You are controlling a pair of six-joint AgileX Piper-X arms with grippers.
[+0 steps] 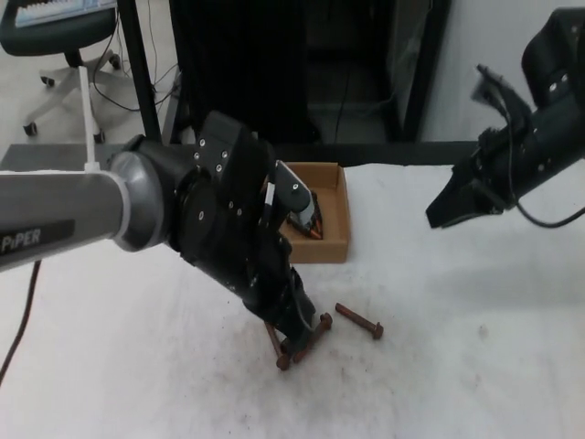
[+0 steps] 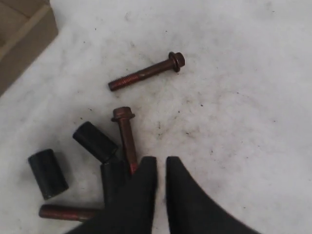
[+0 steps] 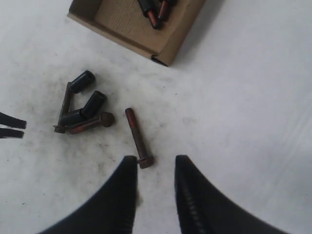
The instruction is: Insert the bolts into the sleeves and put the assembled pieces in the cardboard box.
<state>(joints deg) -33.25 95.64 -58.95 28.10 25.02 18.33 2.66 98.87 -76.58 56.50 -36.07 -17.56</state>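
My left gripper (image 2: 161, 163) hangs low over the heap of parts. Its fingers are drawn narrow, with a slim gap between them and nothing in it. In the left wrist view a bolt (image 2: 126, 136) lies with its shank running up beside one fingertip, head away from me. Three black sleeves lie close by: one (image 2: 95, 141) just beside that bolt, one (image 2: 47, 173) a little apart on the white cloth (image 2: 234, 97), and one (image 2: 113, 178) partly under my finger. A second bolt (image 2: 63, 212) pokes out from beside the same finger. Farther ahead of the fingertips, apart from the heap, lies the lone bolt (image 2: 146, 73).

In the high view my left forearm (image 1: 64, 206) carries white lettering (image 1: 23, 240), cut off at the edge. The cardboard box (image 1: 334, 229) stands just beyond the left gripper.

My right gripper (image 3: 155, 163) sits high above the cloth, well off to the right of the box. Its fingers are moderately apart and hold nothing. The right wrist view looks down into the box, where assembled pieces (image 3: 153, 9) lie, black sleeves with coppery bolt ends. The lone bolt's head shows just ahead of that gripper's gap.
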